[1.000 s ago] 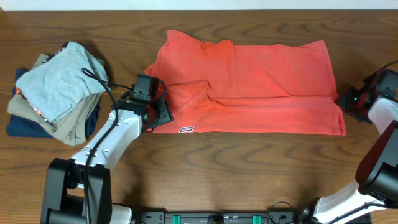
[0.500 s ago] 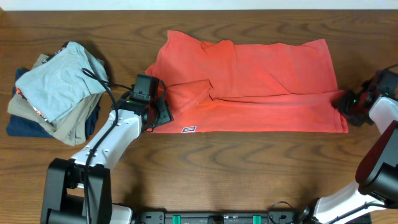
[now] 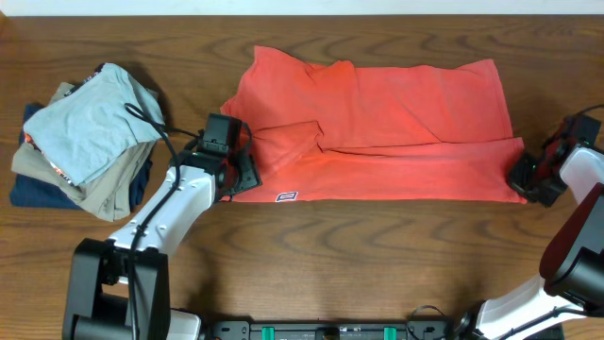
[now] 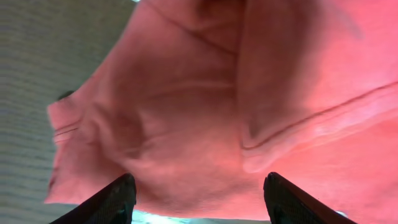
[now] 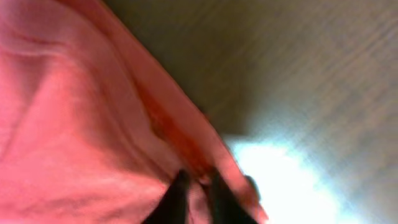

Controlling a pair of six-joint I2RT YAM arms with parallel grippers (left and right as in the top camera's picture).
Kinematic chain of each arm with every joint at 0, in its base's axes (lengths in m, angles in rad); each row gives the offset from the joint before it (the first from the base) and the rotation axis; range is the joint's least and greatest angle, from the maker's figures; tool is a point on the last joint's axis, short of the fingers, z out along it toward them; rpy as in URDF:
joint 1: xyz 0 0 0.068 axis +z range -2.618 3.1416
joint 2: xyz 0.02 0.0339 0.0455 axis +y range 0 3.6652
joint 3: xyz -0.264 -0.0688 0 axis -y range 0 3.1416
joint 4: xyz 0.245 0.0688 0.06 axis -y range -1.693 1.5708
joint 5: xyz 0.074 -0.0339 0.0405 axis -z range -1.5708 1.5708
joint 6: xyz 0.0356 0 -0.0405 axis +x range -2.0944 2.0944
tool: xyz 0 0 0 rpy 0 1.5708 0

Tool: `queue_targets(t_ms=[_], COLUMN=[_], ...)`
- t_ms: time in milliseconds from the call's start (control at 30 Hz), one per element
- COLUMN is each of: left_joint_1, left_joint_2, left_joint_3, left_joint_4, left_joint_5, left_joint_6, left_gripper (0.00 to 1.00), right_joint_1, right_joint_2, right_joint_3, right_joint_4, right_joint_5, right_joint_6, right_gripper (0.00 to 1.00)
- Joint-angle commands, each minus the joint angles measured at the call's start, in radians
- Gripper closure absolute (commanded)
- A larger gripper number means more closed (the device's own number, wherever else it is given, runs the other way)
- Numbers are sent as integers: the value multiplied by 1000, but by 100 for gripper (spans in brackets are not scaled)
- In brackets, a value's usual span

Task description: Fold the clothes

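The coral-red T-shirt (image 3: 396, 123) lies spread across the middle of the table, with its left part folded over and a small white tag (image 3: 283, 196) at its front edge. My left gripper (image 3: 243, 178) sits at the shirt's front-left edge. In the left wrist view its fingers (image 4: 199, 199) are wide open with the shirt fabric (image 4: 199, 112) just beyond them. My right gripper (image 3: 522, 179) is at the shirt's right edge near the front corner. In the right wrist view it (image 5: 198, 186) is shut on a pinch of the shirt (image 5: 74, 124).
A pile of folded garments (image 3: 90, 142), light blue-grey on top of khaki and navy, sits at the left of the table. Bare wooden tabletop (image 3: 377, 255) runs along the front. A black cable loops from the left arm over the pile's edge.
My right gripper has moved along the shirt's right edge toward the front corner, shifting that edge slightly. The left arm has not moved.
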Motion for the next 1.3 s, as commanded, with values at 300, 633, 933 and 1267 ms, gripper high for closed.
queue_targets(t_ms=[300,633,933,1267], left_joint_1=[5,5,5,5], left_joint_2=[143,190,185,-23], left_joint_3=[-8,-8,-8,90], left_joint_4=[-18,-259,-455,-436], left_joint_5=[-65,-60,72,-64], left_joint_6=[8,-72,-130,-101], left_gripper=[35,41,41,31], right_joint_1=[-14,-45,-63,-63], right_joint_2=[3,3,2,-73], right_joint_3=[-14,-14,-12,109], right_joint_4=[-71,-130,-133,-210], right_joint_5=[193,354,334,209], right_joint_6=[-5,89,92,79], right_gripper=[99,98,98,90])
